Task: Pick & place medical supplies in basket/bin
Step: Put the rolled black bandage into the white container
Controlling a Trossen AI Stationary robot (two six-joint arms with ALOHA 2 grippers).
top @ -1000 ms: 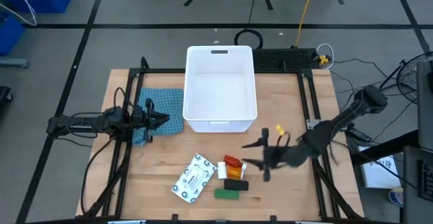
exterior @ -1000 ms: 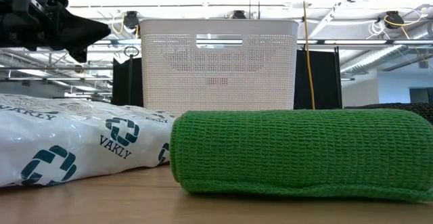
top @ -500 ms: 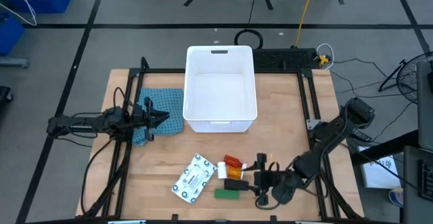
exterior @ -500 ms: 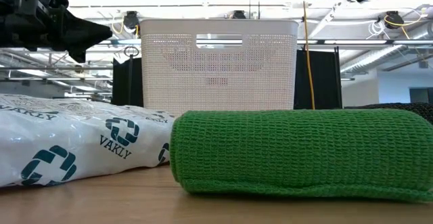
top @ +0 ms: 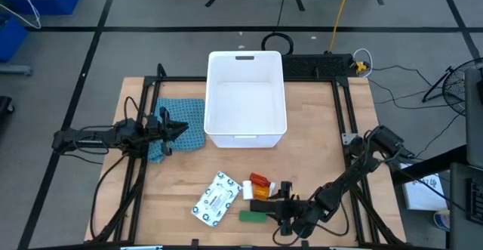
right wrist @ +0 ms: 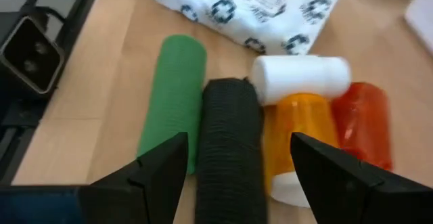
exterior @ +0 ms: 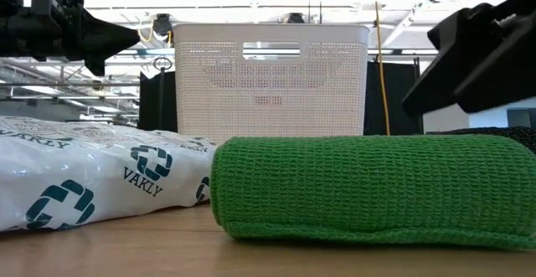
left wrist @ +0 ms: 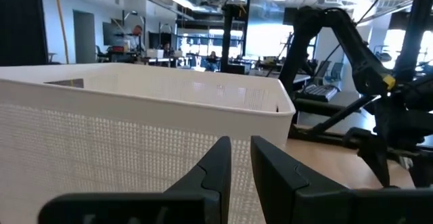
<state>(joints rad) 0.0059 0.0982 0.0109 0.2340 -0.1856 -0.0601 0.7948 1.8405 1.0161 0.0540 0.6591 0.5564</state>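
Just beyond the open right hand (right wrist: 237, 166), black roll (right wrist: 229, 143), untouched.

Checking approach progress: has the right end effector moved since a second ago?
Yes. In the high view the right end effector has moved away from the white basket, toward the table's near edge beside the pill bottles.

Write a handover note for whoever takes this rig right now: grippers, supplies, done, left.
Right gripper: open, low over the black roll and orange pill bottle, holding nothing.
Left gripper: nearly shut, empty, waiting above the patterned cloth beside the white bin.
Supplies: white packet, three pill bottles, black roll and green roll all lie together on the table in front of the bin.
Done: nothing in the bin.
Left: every item.
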